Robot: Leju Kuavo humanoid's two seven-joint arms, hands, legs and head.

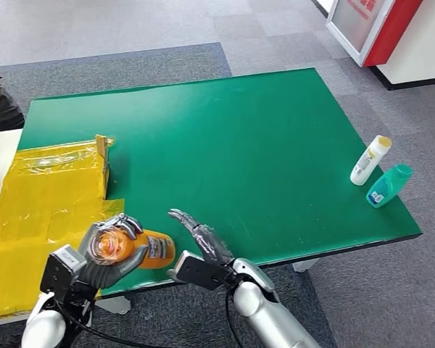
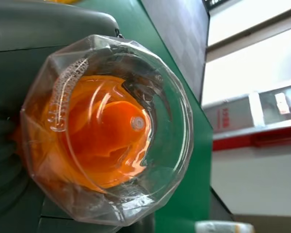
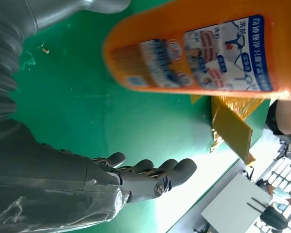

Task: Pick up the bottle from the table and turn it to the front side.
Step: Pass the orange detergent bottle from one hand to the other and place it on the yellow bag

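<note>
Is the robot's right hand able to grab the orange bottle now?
Probably yes. The right hand is open, fingers spread, just beside the orange bottle, with bare green table between them. The left hand already grips the bottle's clear end, leaving the labelled end free.

An orange plastic bottle (image 1: 149,249) with a blue-and-white printed label, seemingly clear-capped, lies over the green worktop (image 1: 248,145) beside yellow plastic sheeting (image 1: 46,203).

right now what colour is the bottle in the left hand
Orange bottle, clear cap end; best in the head view.
</note>
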